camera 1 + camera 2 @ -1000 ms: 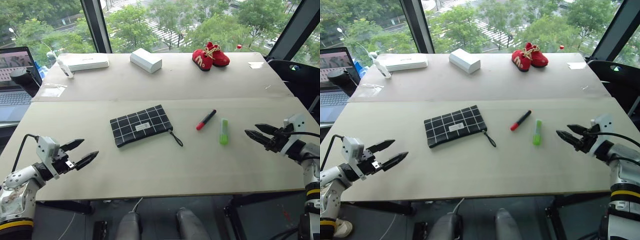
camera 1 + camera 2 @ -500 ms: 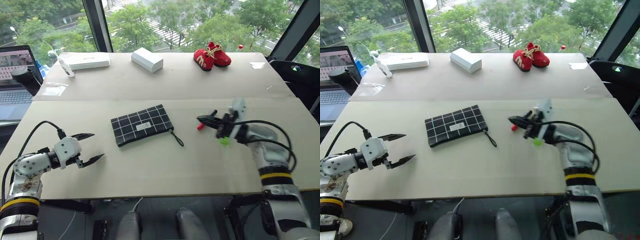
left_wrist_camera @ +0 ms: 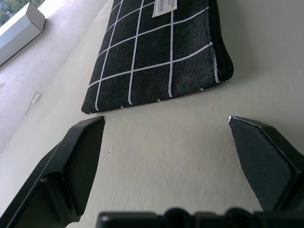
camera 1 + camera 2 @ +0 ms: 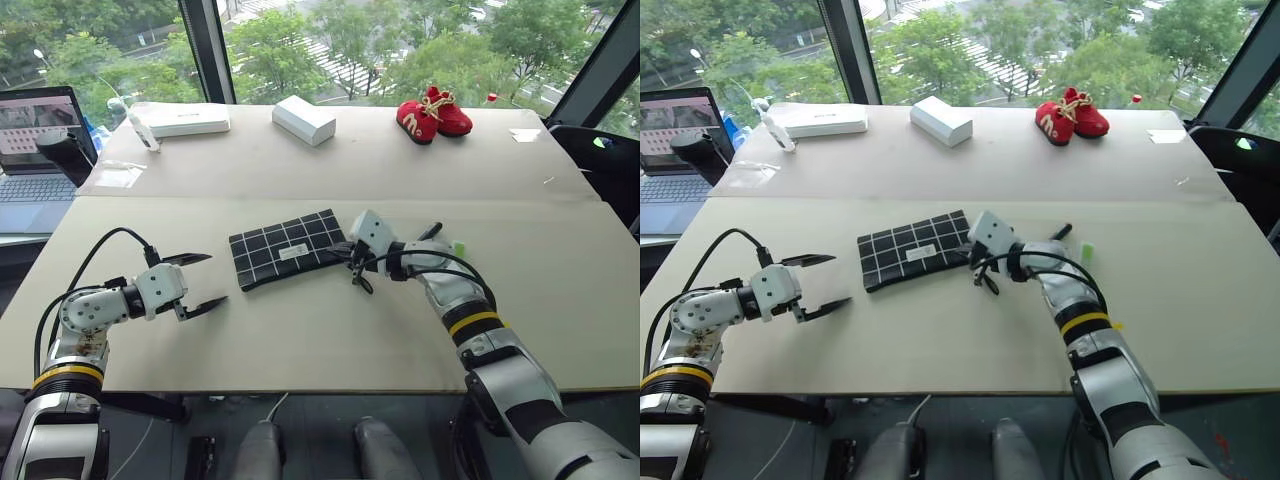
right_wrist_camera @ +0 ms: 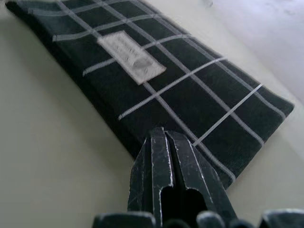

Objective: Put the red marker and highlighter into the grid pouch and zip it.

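We see the grid pouch (image 4: 288,249) flat on the desk (image 4: 560,260), apparently still zipped. The right end effector (image 5: 172,156), fingers pressed together, sits at the pouch's cord end; the left end effector (image 4: 197,283) hovers wide beside it. Red marker (image 4: 430,232) and highlighter (image 4: 458,247) lie outside, behind the right arm; every step remains.

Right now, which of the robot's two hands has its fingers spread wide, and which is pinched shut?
The left hand is spread wide, short of the grid pouch. The right hand is pinched shut at the pouch's other end.
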